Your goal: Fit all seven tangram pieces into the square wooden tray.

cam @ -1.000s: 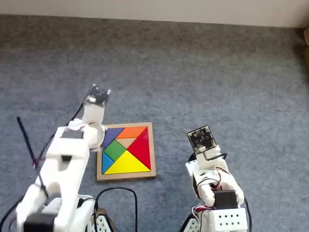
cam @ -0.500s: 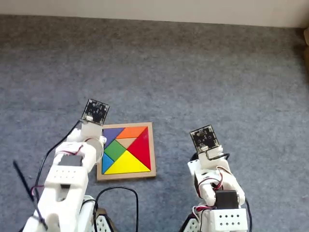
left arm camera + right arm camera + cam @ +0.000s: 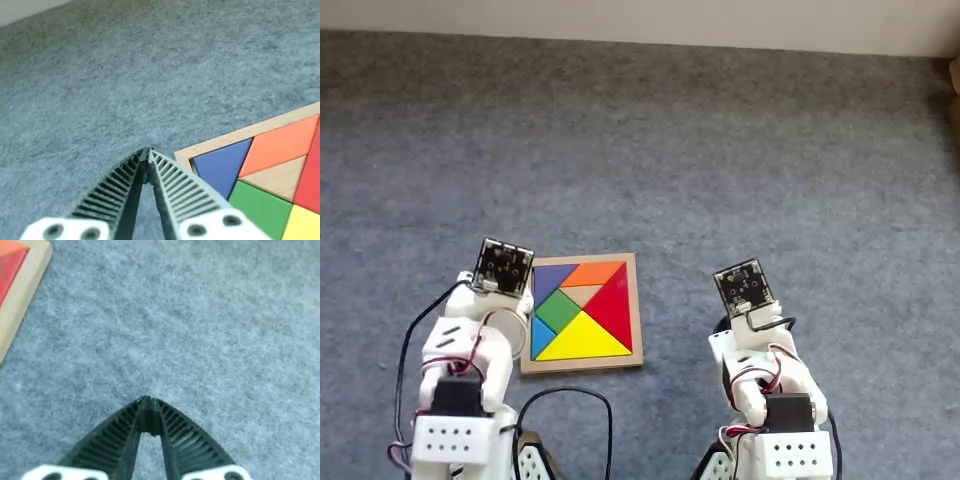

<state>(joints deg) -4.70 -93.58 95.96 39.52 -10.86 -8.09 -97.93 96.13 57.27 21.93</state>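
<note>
— How does the tray lie?
— The square wooden tray (image 3: 637, 312) is flat on the grey carpet (image 3: 720, 150), ahead of me and toward my left, tilted slightly askew.
— And the pieces?
— All seven sit inside it, flush, filling the square. A violet-blue triangle (image 3: 552, 277) takes the far left corner, with an orange piece (image 3: 592, 272) next to it along the far edge. A large red triangle (image 3: 613, 308) runs down the right side and a large yellow triangle (image 3: 582, 342) along the near edge.
— The small ones?
— A green square (image 3: 557, 311) sits left of centre. A small blue triangle (image 3: 539, 337) is nearer me against the left edge, and a bare-wood triangle (image 3: 582, 294) is in the middle.
</note>
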